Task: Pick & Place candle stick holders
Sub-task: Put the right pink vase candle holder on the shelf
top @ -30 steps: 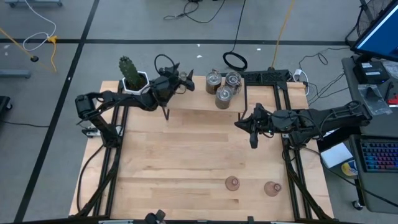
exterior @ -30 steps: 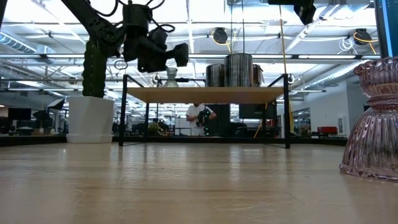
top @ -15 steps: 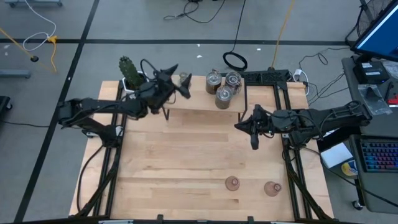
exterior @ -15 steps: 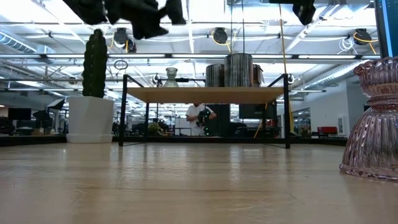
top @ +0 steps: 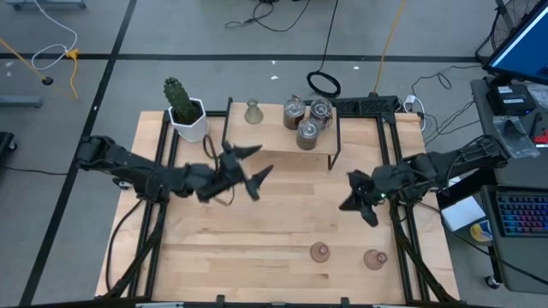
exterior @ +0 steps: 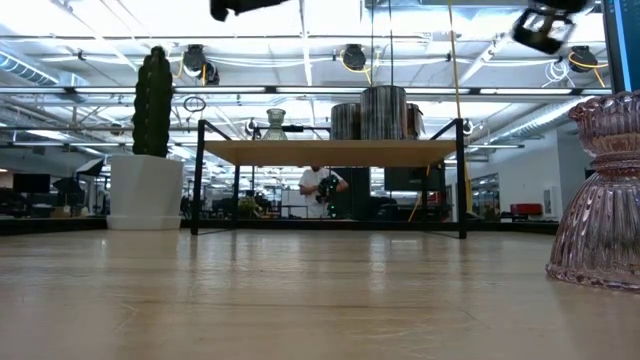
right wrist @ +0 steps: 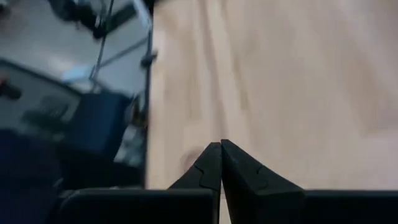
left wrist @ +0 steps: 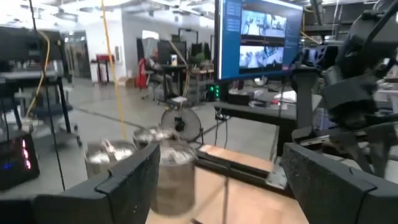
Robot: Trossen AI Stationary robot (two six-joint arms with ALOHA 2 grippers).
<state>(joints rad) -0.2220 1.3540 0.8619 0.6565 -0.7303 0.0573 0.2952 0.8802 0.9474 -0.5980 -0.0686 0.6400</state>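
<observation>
High view shows our left gripper (top: 254, 168) over mid-worktop (top: 257, 231), jaws spread wide and empty, and our right gripper (top: 358, 204) with jaws pinched shut on nothing. Two pink holders (top: 320, 251) stand near the front edge; the silvery holders (top: 306, 120) and green holder (top: 252, 110) sit on the shelf (top: 282, 141). We risk toppling a pink one if the shut jaws descend. Low view alone reveals its ribbed bell shape (exterior: 600, 200).

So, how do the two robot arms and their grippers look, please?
Both arms are dark, almost black, built of slim jointed segments with black cables looping along them. The left gripper ends in two long, pointed dark fingers. The right gripper has the same dark build; seen from its wrist, its fingers are flat, angular black pieces tapering to tips. No markings are visible.
</observation>
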